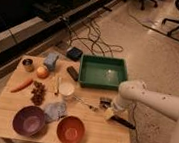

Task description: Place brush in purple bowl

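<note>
there is only one view. the camera sits high and looks down at a slant on the wooden table (98,136), from its long near side, far enough that the whole top fits. the gripper (109,111) is right of the picture's middle, low over the table. the purple bowl (29,120) lies left of the gripper and nearer the camera, and the green tray (101,86) lies behind it. floor and cables (95,36) fill the top.
</note>
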Tool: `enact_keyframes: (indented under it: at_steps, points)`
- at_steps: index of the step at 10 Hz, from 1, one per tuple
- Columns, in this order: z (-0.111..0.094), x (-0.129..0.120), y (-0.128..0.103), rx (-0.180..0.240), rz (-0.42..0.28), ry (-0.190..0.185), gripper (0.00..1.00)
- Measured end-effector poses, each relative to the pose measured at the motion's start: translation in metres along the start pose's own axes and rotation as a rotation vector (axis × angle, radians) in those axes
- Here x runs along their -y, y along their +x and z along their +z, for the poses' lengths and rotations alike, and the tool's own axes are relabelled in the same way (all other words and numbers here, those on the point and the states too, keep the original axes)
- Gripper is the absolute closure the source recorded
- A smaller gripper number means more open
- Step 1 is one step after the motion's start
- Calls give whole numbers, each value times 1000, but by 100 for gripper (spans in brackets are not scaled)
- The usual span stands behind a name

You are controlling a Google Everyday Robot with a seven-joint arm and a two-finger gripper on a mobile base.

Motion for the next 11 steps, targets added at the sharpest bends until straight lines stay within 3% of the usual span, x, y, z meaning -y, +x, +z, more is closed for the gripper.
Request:
enact_keyframes:
  at_steps: [4,6,7,9,10,11]
  points:
    - [1,-4,-5,-2,22,1,98]
    - [-3,-9,-10,14,36,-3,100]
    - [-13,-9,-10,45,61,0,100]
    - [-40,-12,-12,86,79,8,100]
    - [-70,-23,-25,110,72,18,100]
    - [-87,-31,-35,115,60,27,100]
